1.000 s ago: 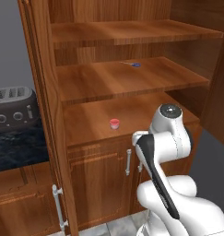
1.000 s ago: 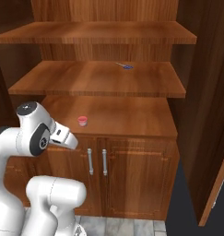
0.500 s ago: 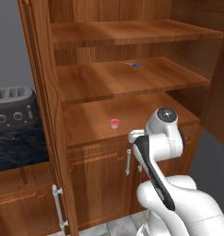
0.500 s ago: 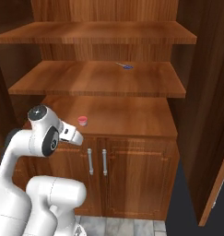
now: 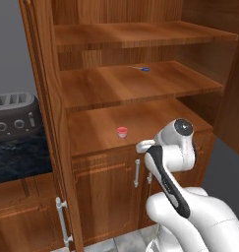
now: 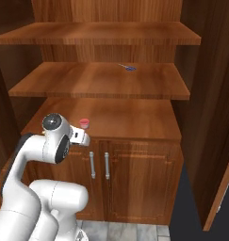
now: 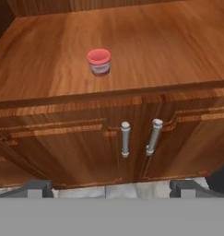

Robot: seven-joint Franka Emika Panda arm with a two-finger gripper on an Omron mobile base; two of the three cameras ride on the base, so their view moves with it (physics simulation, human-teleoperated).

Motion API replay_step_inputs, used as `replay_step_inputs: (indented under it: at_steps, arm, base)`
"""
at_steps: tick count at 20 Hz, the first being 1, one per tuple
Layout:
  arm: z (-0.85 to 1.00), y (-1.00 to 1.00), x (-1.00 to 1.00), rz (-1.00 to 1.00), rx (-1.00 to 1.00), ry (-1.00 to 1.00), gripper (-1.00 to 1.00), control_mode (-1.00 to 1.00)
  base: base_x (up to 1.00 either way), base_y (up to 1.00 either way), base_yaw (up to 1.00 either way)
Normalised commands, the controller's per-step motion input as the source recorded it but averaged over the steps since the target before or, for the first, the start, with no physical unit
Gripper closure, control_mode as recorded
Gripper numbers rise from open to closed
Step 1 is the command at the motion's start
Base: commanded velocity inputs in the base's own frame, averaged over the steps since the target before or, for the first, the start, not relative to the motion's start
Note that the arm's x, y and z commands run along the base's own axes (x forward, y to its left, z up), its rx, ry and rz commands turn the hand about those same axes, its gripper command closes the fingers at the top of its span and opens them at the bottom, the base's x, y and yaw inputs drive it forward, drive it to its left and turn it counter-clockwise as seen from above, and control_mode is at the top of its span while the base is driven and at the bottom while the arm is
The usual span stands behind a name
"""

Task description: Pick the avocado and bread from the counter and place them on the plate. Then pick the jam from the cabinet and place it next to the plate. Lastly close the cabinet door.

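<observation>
The jam (image 7: 99,61), a small jar with a red lid, stands upright on the lowest open shelf of the cabinet (image 5: 140,83), near that shelf's front edge; it also shows as jam (image 5: 122,131) and jam (image 6: 84,123). My gripper (image 7: 112,189) is open with nothing between its fingers. It hangs in front of and above the shelf edge, well apart from the jar. The cabinet door (image 5: 47,123), with its silver bar handle, stands open on the left. The black counter (image 5: 15,155) lies left of it. Avocado, bread and plate are out of view.
Two small lower doors with metal bar handles (image 7: 138,137) sit directly under the jam's shelf. A tiny blue object (image 6: 129,68) lies on the middle shelf. A grey toaster (image 5: 13,115) stands on the counter. Another wooden panel (image 6: 222,183) stands open at the right.
My arm has bent lower and shifted toward the cabinet front, bringing the hand down near the shelf edge. The gripper stays open; the jam has not moved.
</observation>
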Motion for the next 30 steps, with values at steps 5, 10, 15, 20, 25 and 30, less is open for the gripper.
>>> replay_step_inputs:
  at_steps: [5,10,15,20,25,30]
  arm:
    - [0.00,0.00,0.11,0.18,0.03,-0.09,-1.00,-1.00]
    - [0.03,0.00,0.01,0.14,0.01,-0.13,-1.00,-1.00]
    - [0.01,0.10,0.03,0.06,0.00,-0.04,-1.00,-1.00]
    - [0.01,0.12,0.00,0.00,0.00,-0.01,-1.00,-1.00]
    - [0.00,0.07,0.01,-0.04,0.00,0.00,-1.00,-1.00]
    - [0.02,0.00,0.23,-0.09,0.00,0.00,-1.00,-1.00]
  base:
    - [0.00,0.00,0.00]
    - [0.00,0.00,0.00]
    - [0.00,0.00,0.00]
    - [0.00,0.00,0.00]
    - [0.00,0.00,0.00]
    - [0.00,0.00,0.00]
